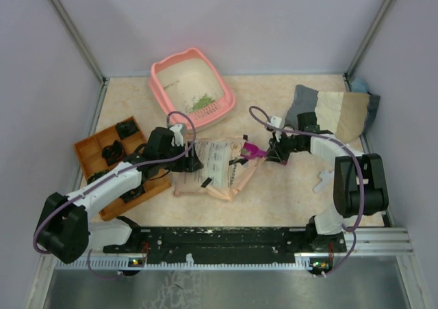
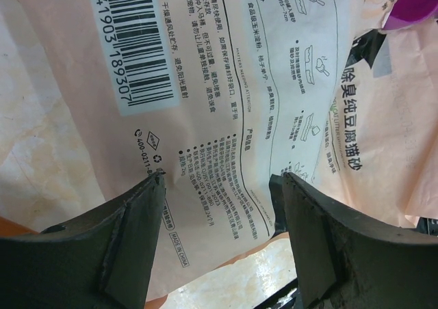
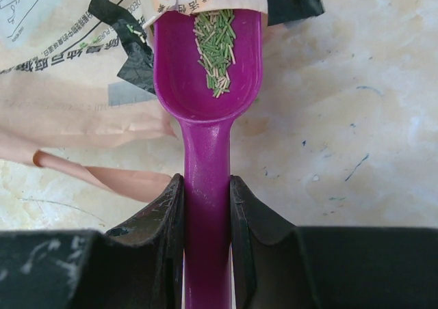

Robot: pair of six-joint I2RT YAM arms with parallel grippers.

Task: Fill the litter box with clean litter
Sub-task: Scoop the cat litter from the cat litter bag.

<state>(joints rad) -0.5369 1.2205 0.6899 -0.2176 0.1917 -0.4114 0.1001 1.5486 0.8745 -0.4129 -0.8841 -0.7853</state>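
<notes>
The salmon-pink litter box stands at the back centre, with a small pile of green clean litter in its near right corner. My right gripper is shut on the handle of a magenta scoop. The scoop's bowl holds some green clean litter, and its tip lies at the mouth of the beige printed paper bag. My left gripper is open over the bag's printed face, its fingers wide apart.
An orange compartmented tray with black parts sits at the left, under my left arm. A folded grey and beige cloth lies at the back right. Black tape pieces stick to the bag near its mouth.
</notes>
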